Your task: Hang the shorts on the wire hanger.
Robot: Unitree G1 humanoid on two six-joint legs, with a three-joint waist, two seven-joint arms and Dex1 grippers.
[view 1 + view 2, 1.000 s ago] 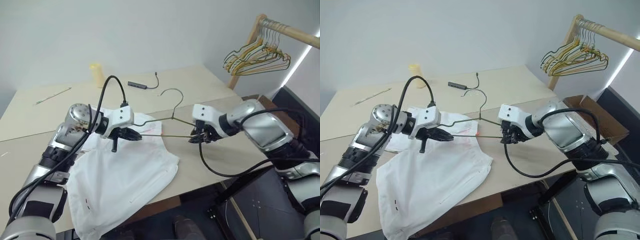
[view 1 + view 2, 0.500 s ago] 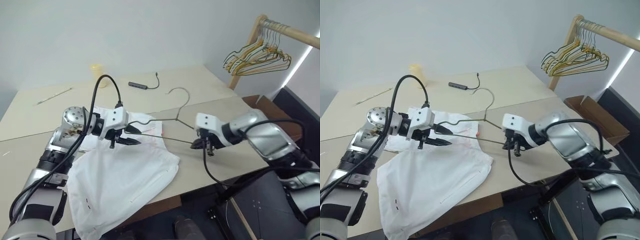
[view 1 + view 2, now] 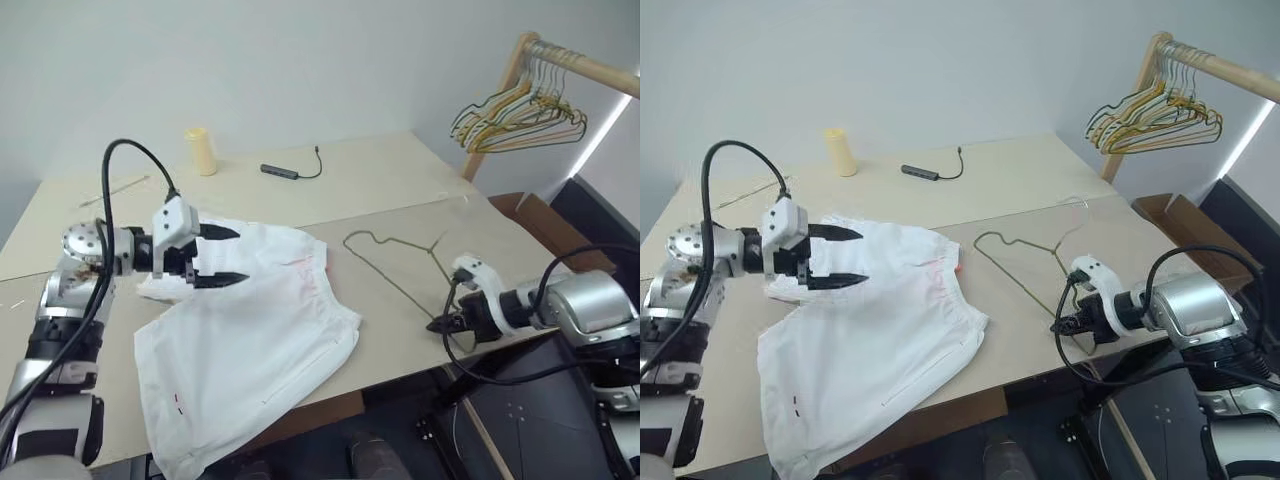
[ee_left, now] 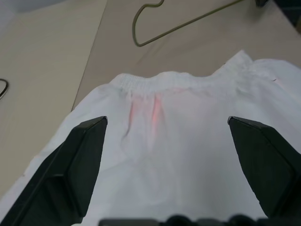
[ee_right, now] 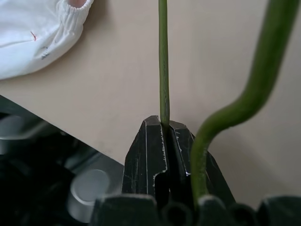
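1. the shorts (image 3: 250, 330) lie spread flat on the table (image 3: 380, 180), left of centre in the head views, with the elastic waistband toward the centre of the frame and one leg hanging over the near edge.
2. the left gripper (image 3: 222, 256) hovers over the upper left part of the shorts, jaws spread wide and holding nothing; in the left wrist view a pink-red mark (image 4: 146, 109) sits just below the waistband, between the two fingers.
3. the wire hanger (image 3: 395, 262) lies on the table right of the shorts and apart from them, its hook toward the back of the table.
4. the right gripper (image 3: 445, 322), at the lower right near the table's edge, has its jaws pressed together on the hanger's thin wire, as the right wrist view shows.
5. judged step: gather the waistband, then feed the hanger through. to do it well, the left jaws should close on the elastic band rather than the thin fabric, and the right should keep its pinch steady so that the wire does not twist.
6. no brand, label or readable writing is visible on any item.
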